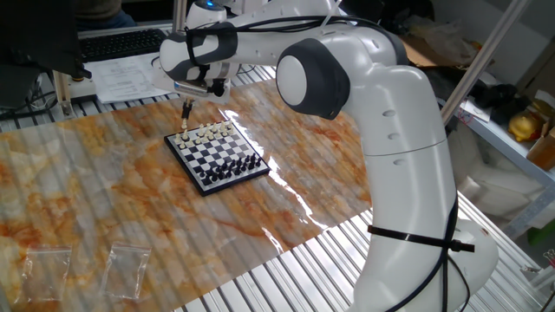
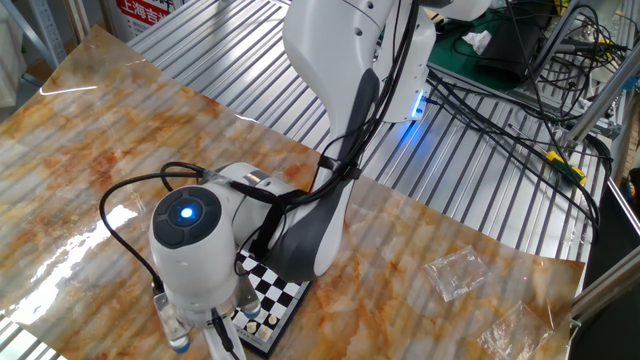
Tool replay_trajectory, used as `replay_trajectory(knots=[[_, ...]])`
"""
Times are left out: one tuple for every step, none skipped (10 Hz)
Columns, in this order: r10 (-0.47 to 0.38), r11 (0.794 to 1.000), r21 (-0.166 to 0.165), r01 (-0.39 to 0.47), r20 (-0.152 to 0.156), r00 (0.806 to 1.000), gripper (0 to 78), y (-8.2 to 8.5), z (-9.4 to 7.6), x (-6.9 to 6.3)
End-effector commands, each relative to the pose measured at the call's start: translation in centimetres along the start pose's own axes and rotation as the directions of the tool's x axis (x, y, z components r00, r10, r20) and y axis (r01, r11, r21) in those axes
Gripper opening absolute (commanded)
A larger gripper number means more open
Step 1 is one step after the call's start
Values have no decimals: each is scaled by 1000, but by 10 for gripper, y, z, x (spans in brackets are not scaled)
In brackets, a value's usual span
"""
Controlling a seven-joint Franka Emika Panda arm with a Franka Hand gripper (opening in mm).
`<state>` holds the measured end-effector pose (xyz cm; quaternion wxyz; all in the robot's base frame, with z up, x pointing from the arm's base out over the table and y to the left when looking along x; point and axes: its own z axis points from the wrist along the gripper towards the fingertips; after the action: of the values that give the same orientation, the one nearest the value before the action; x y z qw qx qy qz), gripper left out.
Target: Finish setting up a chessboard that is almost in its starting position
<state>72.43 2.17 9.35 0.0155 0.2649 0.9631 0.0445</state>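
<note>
The gripper hangs just above the table, close beside the chessboard's cream-piece edge, at about 11 o'clock from the board's centre in one fixed view. Its thin dark fingers point straight down and look close together, but whether they pinch a piece cannot be told at this size. In the other fixed view the gripper is mostly hidden under the arm's wrist, with only parts of it showing at the bottom edge.

The chessboard lies flat on the marbled orange-and-white tabletop, turned like a diamond. Cream pieces line its 12 o'clock edge; black pieces stand along the opposite edge toward 5 o'clock. In the other fixed view only a corner of the board peeks out below the arm.

Two clear plastic bags lie on the tabletop well apart from the board, toward 7 o'clock. Papers and a keyboard sit beyond the table's far edge, at 11 o'clock.
</note>
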Motion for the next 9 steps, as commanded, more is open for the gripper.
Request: replay_trajectory(knots=[[1, 1000, -3, -1, 3, 1000, 22, 1, 1, -1], [4, 1000, -4, -4, 5, 1000, 22, 2, 2, -1], [4, 1000, -4, -4, 5, 1000, 22, 2, 2, -1], [5, 1000, -3, -5, 5, 1000, 22, 2, 2, -1], [5, 1000, -3, -5, 5, 1000, 22, 2, 2, -1], [9, 1000, -2, -9, 5, 1000, 22, 2, 2, -1], [13, 1000, -1, -13, 6, 1000, 22, 2, 2, -1], [23, 1000, -1, -23, 5, 1000, 22, 2, 2, -1], [22, 1000, 0, -22, 5, 1000, 22, 2, 2, -1]])
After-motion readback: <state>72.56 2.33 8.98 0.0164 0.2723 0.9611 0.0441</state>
